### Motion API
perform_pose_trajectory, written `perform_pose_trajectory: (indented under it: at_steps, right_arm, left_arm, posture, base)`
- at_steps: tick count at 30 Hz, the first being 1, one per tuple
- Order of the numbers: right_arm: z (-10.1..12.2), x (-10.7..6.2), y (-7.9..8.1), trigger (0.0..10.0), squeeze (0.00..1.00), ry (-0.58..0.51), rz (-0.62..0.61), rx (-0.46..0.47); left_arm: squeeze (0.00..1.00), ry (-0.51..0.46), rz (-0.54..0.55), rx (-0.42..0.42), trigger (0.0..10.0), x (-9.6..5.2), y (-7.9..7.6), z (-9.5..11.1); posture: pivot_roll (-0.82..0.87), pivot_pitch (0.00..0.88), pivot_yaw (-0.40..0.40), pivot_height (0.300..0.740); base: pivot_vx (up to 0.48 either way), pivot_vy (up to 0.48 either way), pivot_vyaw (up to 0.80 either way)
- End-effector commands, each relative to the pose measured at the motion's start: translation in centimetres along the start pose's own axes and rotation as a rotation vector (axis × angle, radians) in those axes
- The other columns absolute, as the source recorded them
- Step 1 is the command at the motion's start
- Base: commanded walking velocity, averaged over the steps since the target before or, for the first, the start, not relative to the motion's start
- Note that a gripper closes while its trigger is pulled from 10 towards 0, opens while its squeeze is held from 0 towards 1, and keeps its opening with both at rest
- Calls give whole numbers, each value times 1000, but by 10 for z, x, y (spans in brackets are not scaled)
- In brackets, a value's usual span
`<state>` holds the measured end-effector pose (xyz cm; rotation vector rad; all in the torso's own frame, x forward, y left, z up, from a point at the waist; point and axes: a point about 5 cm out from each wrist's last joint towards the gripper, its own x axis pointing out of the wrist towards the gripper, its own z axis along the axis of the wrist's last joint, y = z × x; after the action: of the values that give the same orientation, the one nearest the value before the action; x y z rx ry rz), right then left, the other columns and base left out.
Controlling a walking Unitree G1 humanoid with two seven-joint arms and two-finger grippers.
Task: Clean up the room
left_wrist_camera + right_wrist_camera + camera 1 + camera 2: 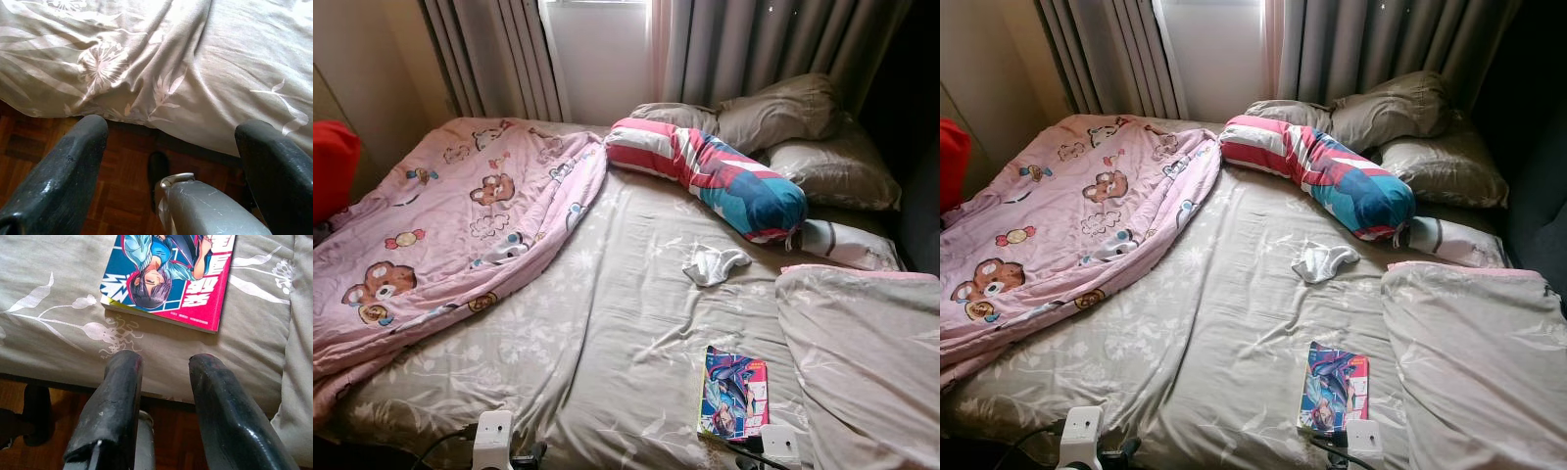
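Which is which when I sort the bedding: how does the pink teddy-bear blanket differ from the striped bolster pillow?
The pink teddy-bear blanket lies flat and rumpled over the bed's left side; the striped bolster pillow is a plump roll lying diagonally near the head. The blanket is pale pink with bear prints; the bolster has bold pink, white and blue patches. The blanket covers far more of the bed. Both rest on the grey floral sheet.

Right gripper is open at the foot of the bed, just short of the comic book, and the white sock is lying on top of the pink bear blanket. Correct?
Not quite. The white sock lies on the bare grey sheet, apart from the pink bear blanket, as the left eye view shows. The rest holds: the right gripper is open, just short of the comic book.
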<state>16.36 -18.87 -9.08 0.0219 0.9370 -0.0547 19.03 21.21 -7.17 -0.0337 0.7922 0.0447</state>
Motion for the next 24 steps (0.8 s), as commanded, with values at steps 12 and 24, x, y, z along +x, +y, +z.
perform_pose_trajectory:
  at_steps: [12, 24]
  right_arm:
    - [-1, 0, 4, 10000, 0, 13, 18, -21]
    - [1, 1, 4, 10000, 0, 13, 15, -31]
  left_arm:
    - [0, -1, 10, -18, 10000, 0, -1, -2]
    - [0, -5, 12, -26, 10000, 0, -1, -1]
  posture:
    - [61, 19, -8, 740]
    - [62, 40, -6, 740]
  base:
    - [0, 0, 0]
    - [0, 0, 0]
